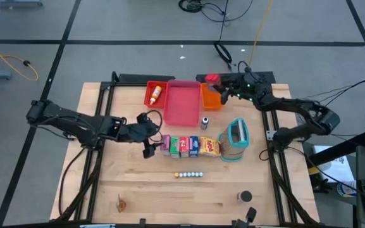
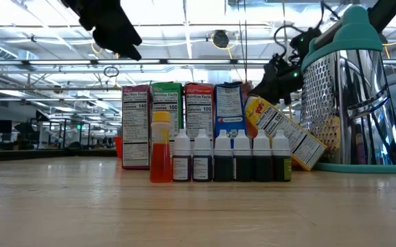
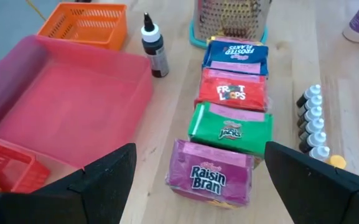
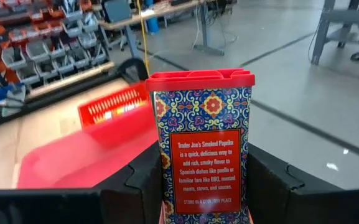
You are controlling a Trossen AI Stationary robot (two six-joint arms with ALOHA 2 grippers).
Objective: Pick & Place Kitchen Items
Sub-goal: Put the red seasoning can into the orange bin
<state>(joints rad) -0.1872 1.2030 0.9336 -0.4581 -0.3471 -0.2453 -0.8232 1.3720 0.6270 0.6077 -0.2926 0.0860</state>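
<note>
**Stock check: two arms, one tin held, cereal row untouched**

- Left gripper [image 1: 149,147]: arm lay low across table from left edge, wrist angled toward the row of boxes; fingers [image 3: 107,177] spread wide, nothing btwn them, hovering just over the purple end of the row.
- Raisin Bran box [image 3: 211,180]: purple, nearest left gripper; then green box [image 3: 230,128], Froot Loops box [image 3: 234,93], Frosted Flakes box [image 3: 236,55], side by side, touching. Yellow box [image 1: 210,147] at far end, tilted against the teal-and-white grater [image 1: 235,139].
- Right gripper [image 1: 215,80]: arm bent in from right, reaching to table's back edge; jaws clamped on smoked paprika tin [image 4: 203,144], held upright above orange basket [image 1: 210,99].
- Small dye bottles [image 2: 228,158]: row in front of boxes, w/ one orange bottle [image 2: 160,147].
- Pink tray [image 1: 182,101]: btwn red basket [image 1: 155,94] and orange basket.
- Dark dropper bottle [image 3: 155,47]: upright, beside pink tray.
</note>
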